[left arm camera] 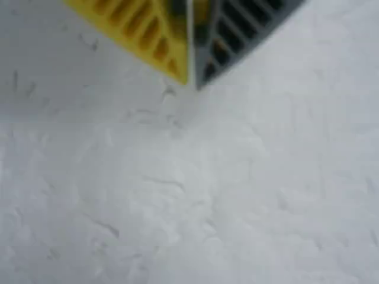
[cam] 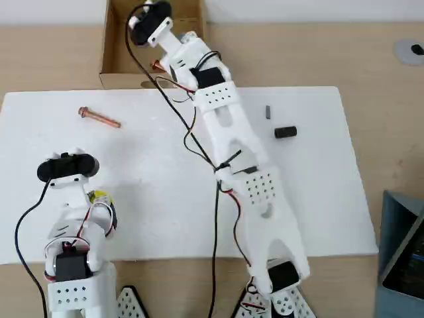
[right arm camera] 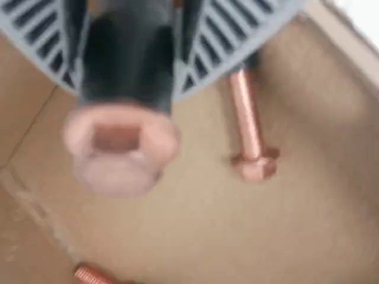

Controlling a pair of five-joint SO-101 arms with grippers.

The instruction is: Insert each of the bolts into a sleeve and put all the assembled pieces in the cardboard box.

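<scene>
In the high view you are seeing the right arm (cam: 228, 126) stretching across the white mat (cam: 311, 205), with its far end hanging over the cardboard box (cam: 108, 50) at the back of the table (cam: 53, 59). A loose bolt (cam: 99, 117) is lying on the mat near the box. A loose sleeve (cam: 285, 132) is lying well apart from it, on the other side of that arm. The left arm (cam: 73, 225) is standing at the mat's near corner.

In the left wrist view, the left gripper (left arm camera: 190, 80) is hanging close over the mat. Its yellow and grey fingers are pressing together at the tips, gripping nothing.

In the right wrist view, the right gripper (right arm camera: 130, 35) is clamping a black sleeve (right arm camera: 127, 71) between its grey fingers. An inserted bolt (right arm camera: 121, 145) is sitting in that sleeve, head toward the camera. Below them, a second bolt (right arm camera: 251, 136) is lying on the box floor, and a third bolt (right arm camera: 92, 275) is showing its threaded end at the edge.
</scene>
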